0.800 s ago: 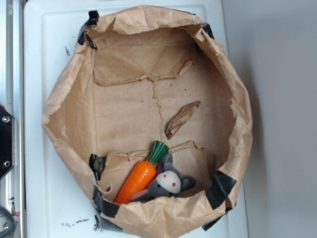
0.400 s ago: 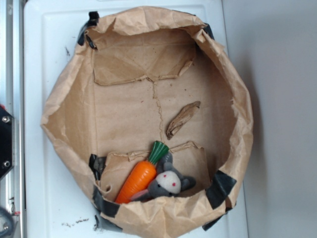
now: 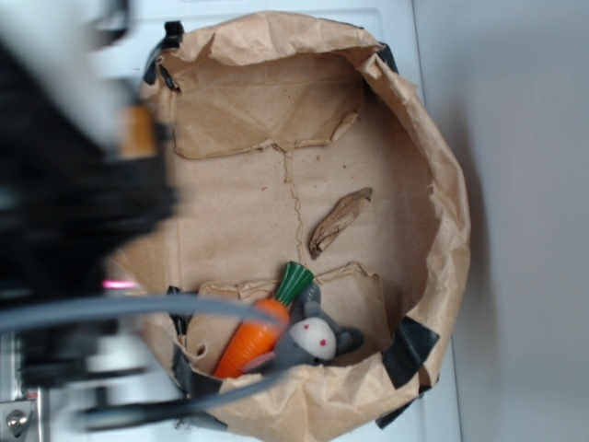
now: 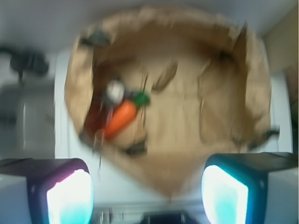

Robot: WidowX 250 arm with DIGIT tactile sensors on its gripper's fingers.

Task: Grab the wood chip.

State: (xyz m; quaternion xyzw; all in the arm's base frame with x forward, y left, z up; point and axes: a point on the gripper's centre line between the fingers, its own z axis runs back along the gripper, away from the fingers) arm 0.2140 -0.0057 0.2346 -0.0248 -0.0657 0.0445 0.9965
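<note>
A white table (image 3: 433, 28) against a pale grey wall carries a crumpled brown paper bag (image 3: 451, 212), its rim rolled down into a shallow basin and patched with black tape. From the exterior view I see the wood chip (image 3: 340, 221), a small tan, bark-like sliver with darker edges, lying flat on the bag's floor right of centre, clear of the orange toy carrot with its green top (image 3: 267, 327) and the grey plush mouse (image 3: 317, 341) at the near wall. My arm is a dark blur over the left of the frame, well apart from the chip.

From the wrist view, blurred, the hand (image 4: 147, 193) is open, its two lit fingers (image 4: 70, 196) spread wide at the bottom edge, outside the bag's rim. The chip (image 4: 163, 76) sits ahead, deep in the bag and about midway between the fingers' lines.

I judge this the approach: I should carry the hand over the rim, turn it so the fingers straddle the sliver's narrow width, and descend straight, keeping off the paper flaps
</note>
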